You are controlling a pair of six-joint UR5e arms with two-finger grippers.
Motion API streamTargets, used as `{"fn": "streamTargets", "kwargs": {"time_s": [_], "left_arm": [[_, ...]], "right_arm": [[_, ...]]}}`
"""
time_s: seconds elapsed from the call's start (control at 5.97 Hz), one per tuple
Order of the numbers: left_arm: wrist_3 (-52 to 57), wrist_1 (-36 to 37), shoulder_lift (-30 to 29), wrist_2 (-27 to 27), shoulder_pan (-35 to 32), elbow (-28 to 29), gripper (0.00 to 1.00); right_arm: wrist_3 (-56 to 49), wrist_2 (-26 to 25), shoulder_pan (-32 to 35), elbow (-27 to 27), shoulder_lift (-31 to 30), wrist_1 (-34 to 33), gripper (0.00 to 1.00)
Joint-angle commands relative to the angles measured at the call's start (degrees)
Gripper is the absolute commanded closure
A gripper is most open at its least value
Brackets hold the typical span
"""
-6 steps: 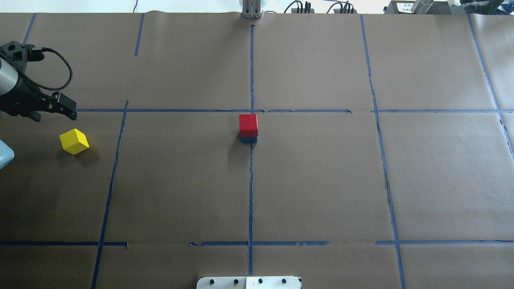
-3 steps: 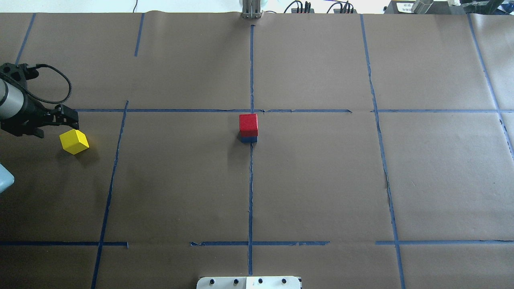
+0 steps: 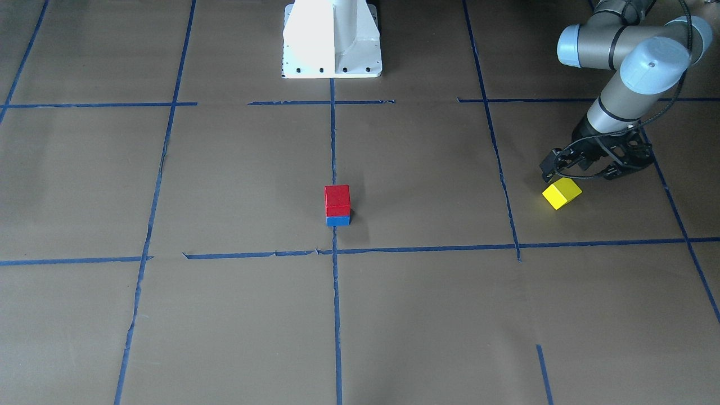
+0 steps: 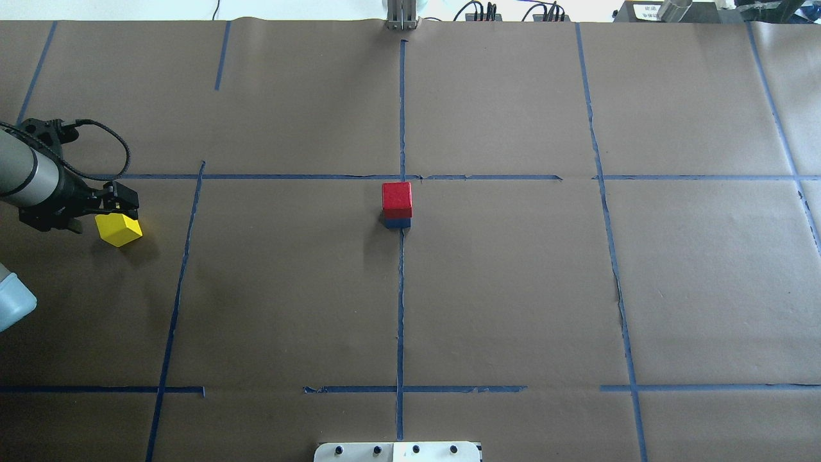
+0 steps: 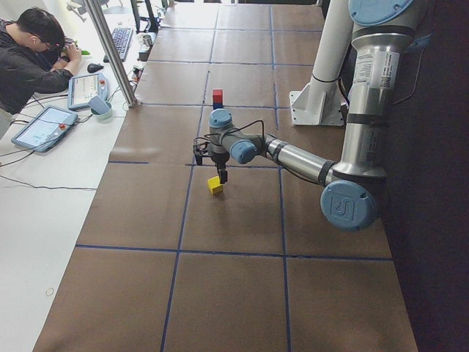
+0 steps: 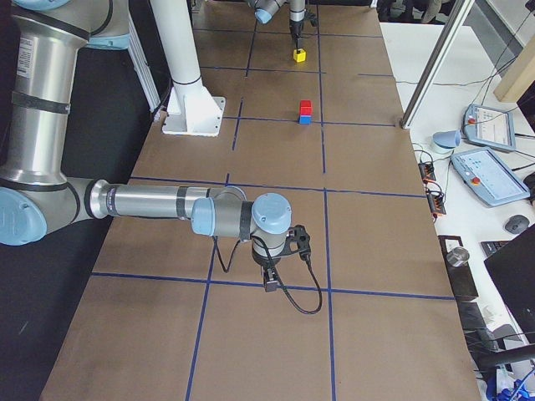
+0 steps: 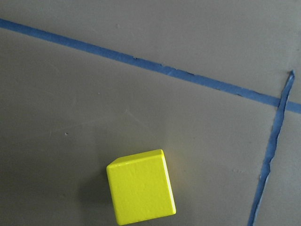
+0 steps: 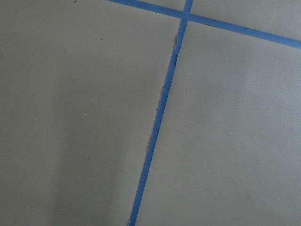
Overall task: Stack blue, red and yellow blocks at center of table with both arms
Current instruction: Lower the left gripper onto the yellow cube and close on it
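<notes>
Brown tabletop (image 4: pixel 513 289) carries red block (image 4: pixel 396 199) on blue block (image 4: pixel 397 223) at frame centre, while at mid-left the left hand (image 4: pixel 125 204), its opening unclear, hangs just above the yellow block (image 4: pixel 118 230), likely to grasp it.

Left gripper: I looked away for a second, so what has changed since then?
The left gripper moved right and toward the robot, closing in on the yellow block; no grasp shows yet. The yellow block, and the red block on the blue block, stayed put.
</notes>
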Motion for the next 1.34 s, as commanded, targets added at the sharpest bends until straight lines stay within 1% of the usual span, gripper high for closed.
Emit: {"fn": "streamTargets", "kwargs": {"time_s": [0.0,0.5,0.67,0.84,1.0,1.17], "left_arm": [[0.2,-5.8,-0.2,0.1,0.3,5.1,0.0],[0.3,-6.2,-0.1,0.2,0.8,6.2,0.0],[0.3,-6.3,-0.2,1.8,1.0,6.6,0.09],[0.3,-6.4,-0.3,2.2,1.1,6.8,0.26],[0.4,-6.4,-0.4,2.2,1.4,6.8,0.55],[0.5,-6.4,-0.5,2.2,1.4,6.8,0.64]], "right_arm": [[0.0,0.0,0.0,0.1,0.0,0.0,0.0],[0.0,0.0,0.0,0.1,0.0,0.1,0.0],[0.0,0.0,0.0,0.1,0.0,0.0,0.0],[0.0,0.0,0.0,0.1,0.0,0.1,0.0],[0.0,0.0,0.0,0.1,0.0,0.0,0.0],[0.0,-0.1,0.0,0.1,0.0,0.0,0.0]]}}
